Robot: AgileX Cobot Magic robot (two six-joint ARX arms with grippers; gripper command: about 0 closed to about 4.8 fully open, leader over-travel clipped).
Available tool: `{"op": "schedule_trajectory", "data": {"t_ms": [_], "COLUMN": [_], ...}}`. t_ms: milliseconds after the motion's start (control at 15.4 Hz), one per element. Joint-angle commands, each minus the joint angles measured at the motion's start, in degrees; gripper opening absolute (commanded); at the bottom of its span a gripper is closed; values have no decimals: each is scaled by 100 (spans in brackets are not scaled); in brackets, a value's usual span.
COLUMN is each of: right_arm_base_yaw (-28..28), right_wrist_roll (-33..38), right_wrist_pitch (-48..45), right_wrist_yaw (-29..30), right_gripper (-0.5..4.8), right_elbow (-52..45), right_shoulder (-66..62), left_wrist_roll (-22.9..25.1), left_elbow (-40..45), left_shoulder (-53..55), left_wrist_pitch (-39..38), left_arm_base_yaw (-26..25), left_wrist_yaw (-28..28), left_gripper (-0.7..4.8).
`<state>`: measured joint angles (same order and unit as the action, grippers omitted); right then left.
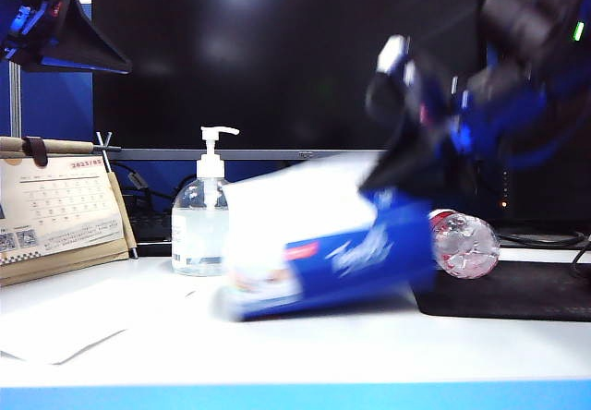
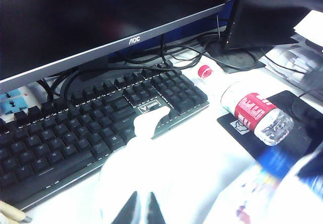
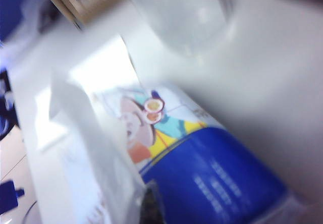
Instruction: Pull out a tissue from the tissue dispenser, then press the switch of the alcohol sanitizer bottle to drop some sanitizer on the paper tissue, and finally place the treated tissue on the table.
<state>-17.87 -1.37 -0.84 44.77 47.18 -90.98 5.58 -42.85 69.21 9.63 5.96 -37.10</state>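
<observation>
Blue-edged table [image 1: 305, 355] carries the pack [image 1: 337, 262], tilted with its long axis rising rightward toward the right gripper [image 3: 146, 204], whose fingers pinch the tissue [image 1: 295, 198] above it, while the left gripper [image 2: 142, 209], fingers nearly together, hovers high at the left.

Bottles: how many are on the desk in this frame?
2. The alcohol sanitizer bottle stands upright left of the tilted tissue dispenser. A red-labelled water bottle lies on its side on the black mat, right. None appear hidden.

Motion-blurred tissue dispenser [image 1: 337, 253] and right claw [image 1: 406, 165]; tissue [image 3: 96, 148] smeared.
</observation>
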Motion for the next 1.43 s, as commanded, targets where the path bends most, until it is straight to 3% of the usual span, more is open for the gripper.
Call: {"op": "schedule_trajectory", "data": {"t_ms": [65,130,389,778,843,972,1426], "right_arm_base_yaw": [-15,-15,-17,-15,-15,-15,-15], "right_wrist_roll": [-151,-114,107,44,44,50,181], "right_wrist_pitch": [-221,-293,-975,-813,-848,-979,-1342], "right_wrist_yaw": [1099,1115,1027,787,796,785,739], "right_gripper": [187,212,210,197,161,15,12], "right_elbow": [9,11,13,7,7,9,11], "right_shoulder": [-450,-450,-455,-920,-949,-949,-949], "left_wrist_roll": [44,44,42,42,42,44,42], "left_elbow": [-22,-22,-22,-22,-22,-22,-22], "left_shoulder": [-22,-22,-22,-22,-22,-22,-22], "left_wrist_pitch": [72,72,70,66,66,70,70], "left_arm_base_yaw": [0,0,0,0,0,0,0], "left_wrist_yaw": [-22,-22,-22,-22,-22,-17,-20], "left_gripper": [27,27,27,27,27,27,27]}}
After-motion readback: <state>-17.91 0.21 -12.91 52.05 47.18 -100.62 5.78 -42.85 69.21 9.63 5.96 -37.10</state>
